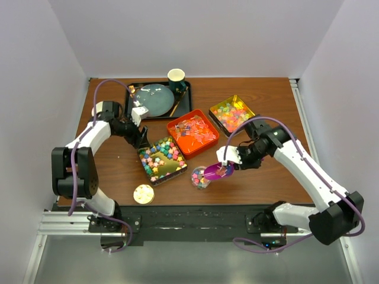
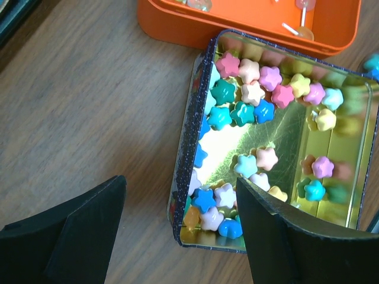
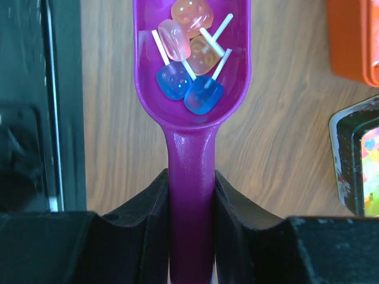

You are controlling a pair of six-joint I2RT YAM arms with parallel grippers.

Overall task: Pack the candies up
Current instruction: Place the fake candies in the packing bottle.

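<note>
My right gripper (image 1: 228,158) is shut on the handle of a purple scoop (image 3: 190,177). The scoop's bowl holds several small orange, pink and blue candies (image 3: 188,65) with white sticks. In the top view the scoop (image 1: 217,171) hangs beside a small cup of mixed candies (image 1: 200,179). My left gripper (image 2: 180,231) is open, its jaws astride the far corner wall of a gold tin (image 2: 185,148) of pastel star-shaped candies (image 2: 249,94). One finger is outside the tin and one is over the candies. In the top view the left gripper (image 1: 142,139) is at that tin's (image 1: 161,160) far left corner.
An orange tray (image 1: 192,132) of stick candies sits behind the tin. A second gold tin (image 1: 231,113) of bright cubes is at the back right. A round gold lid (image 1: 143,193) lies near the front. A black tray (image 1: 131,102) with a plate and a cup (image 1: 176,78) stands at the back.
</note>
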